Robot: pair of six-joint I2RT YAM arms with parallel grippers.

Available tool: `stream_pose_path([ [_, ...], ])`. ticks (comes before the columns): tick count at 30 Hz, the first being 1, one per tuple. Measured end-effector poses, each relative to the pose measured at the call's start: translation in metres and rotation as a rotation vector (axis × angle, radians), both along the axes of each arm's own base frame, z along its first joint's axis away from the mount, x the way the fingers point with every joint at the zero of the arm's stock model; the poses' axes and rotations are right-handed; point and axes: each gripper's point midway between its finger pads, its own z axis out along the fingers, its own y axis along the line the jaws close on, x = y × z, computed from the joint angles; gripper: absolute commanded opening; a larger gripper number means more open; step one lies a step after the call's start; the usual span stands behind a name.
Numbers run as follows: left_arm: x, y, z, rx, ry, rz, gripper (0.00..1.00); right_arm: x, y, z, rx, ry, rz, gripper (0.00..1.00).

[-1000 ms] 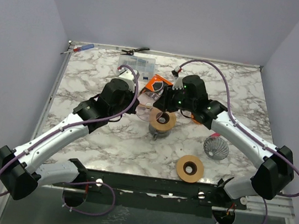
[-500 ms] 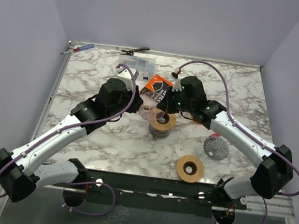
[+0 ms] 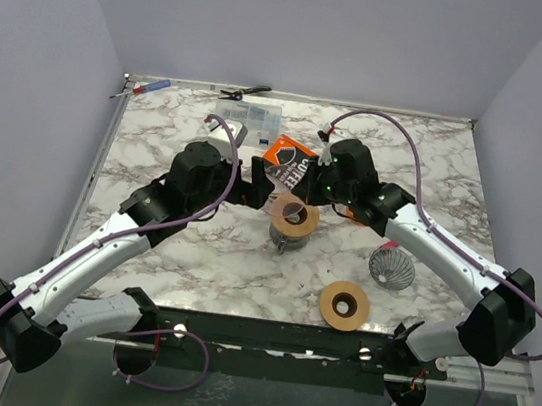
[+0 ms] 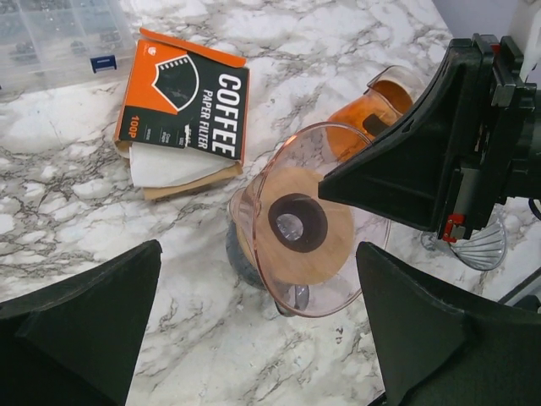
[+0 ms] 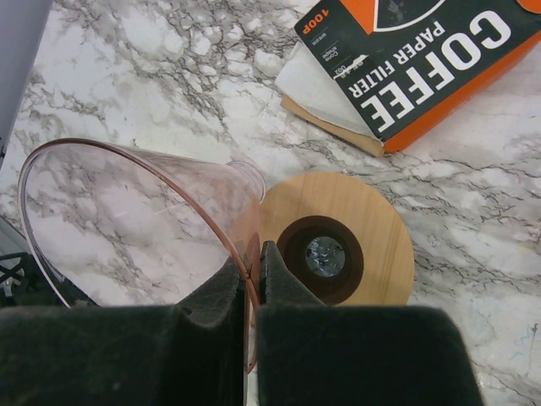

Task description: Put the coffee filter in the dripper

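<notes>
The dripper (image 5: 127, 220), a clear pinkish cone, hangs tilted over a wooden ring stand (image 5: 372, 228) on a dark cup. My right gripper (image 5: 256, 254) is shut on the dripper's rim. In the left wrist view the dripper (image 4: 279, 161) lies between the fingers of my left gripper (image 4: 258, 254), which stands wide open and touches nothing. White coffee filters (image 4: 169, 165) poke out of the orange filter box (image 3: 291, 152), flat on the table just behind the stand. From above, the left gripper (image 3: 256, 186) sits left of the stand (image 3: 294, 216).
A second wooden ring (image 3: 345, 304) lies near the front edge, with a ribbed glass cone (image 3: 392, 268) to its right. An amber glass cup (image 4: 372, 114) stands to the right of the stand. At the back are a plastic parts box (image 3: 248, 116), a screwdriver (image 3: 144, 89) and pliers (image 3: 246, 90).
My left gripper has opened and let go of the dripper. My right gripper has closed on the dripper's rim and now holds it alone.
</notes>
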Motion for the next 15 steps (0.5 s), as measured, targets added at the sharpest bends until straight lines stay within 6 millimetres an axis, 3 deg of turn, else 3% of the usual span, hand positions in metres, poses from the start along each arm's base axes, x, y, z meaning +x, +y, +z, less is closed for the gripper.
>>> stream_pose_path([
  [7,-0.003,0.003,0.024,-0.052,-0.068,0.003,0.99,0.000,-0.013,0.010,-0.019,-0.026,-0.047,0.00],
  [15,0.004,0.010,0.025,-0.027,-0.091,0.034,0.99,-0.001,-0.036,0.011,-0.048,-0.002,-0.090,0.00],
])
